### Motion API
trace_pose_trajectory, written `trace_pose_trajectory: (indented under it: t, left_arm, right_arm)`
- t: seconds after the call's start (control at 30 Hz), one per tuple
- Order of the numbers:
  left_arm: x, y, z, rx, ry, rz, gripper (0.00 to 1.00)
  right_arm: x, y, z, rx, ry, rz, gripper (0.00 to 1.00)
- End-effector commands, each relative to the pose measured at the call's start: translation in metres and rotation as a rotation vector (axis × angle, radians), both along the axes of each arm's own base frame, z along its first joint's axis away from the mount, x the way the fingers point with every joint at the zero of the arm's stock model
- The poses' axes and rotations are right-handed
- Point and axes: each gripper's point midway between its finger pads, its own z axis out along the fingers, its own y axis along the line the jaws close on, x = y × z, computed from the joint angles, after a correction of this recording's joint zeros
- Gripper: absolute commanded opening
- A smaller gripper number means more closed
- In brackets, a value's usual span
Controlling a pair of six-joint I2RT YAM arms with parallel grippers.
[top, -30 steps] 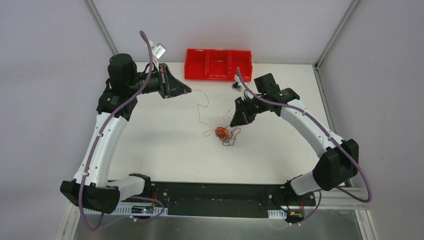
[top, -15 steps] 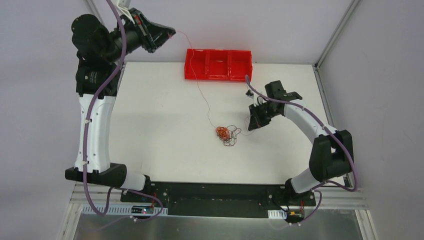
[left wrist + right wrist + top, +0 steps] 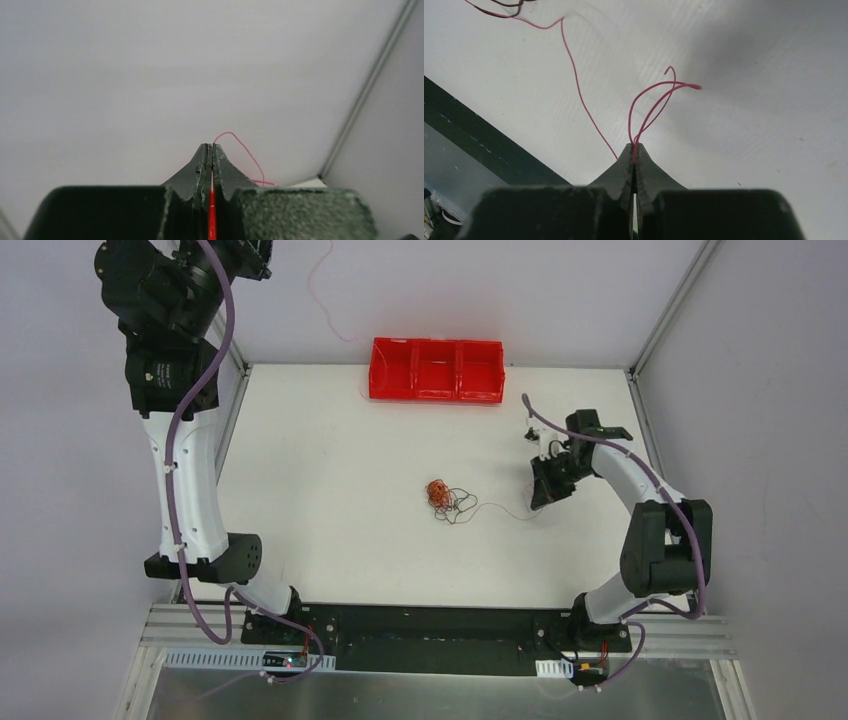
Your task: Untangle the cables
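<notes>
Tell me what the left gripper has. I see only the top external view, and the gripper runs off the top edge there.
Observer: In the left wrist view the left gripper is shut on a red wire. The wire runs between the fingers and curls out past the tips.
Operator: Report the right gripper's hold too. From above it is only a dark shape.
Observer: The right wrist view shows the right gripper shut on a red strand. The strand is folded double at the tips, and its loop stands out ahead of them over the white table.
</notes>
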Motion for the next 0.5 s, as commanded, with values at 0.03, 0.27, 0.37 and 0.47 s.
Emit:
trace_pose_trajectory:
  t: [0.03, 0.27, 0.37, 0.47]
  left_arm:
    - [-0.019, 0.059, 0.011, 0.075, -0.052, 0.327, 0.00]
    - [-0.007, 0.091, -0.079, 0.157, 0.157, 0.375, 0.00]
    - [-0.002, 0.092, -0.102, 0.155, 0.202, 0.345, 0.00]
    - [0.004, 0.091, -0.100, 0.135, 0.194, 0.318, 0.00]
  right_arm:
    - [0.016, -0.045, 0.052, -0.017, -0.107, -0.052, 0.00]
    - [0.027, -0.078, 0.095, 0.037, -0.140, -0.133, 0.00]
    - [0.018, -0.063, 0.100, 0.119, -0.089, -0.119, 0.00]
    - [0.013, -0.052, 0.099, 0.150, -0.063, -0.112, 0.00]
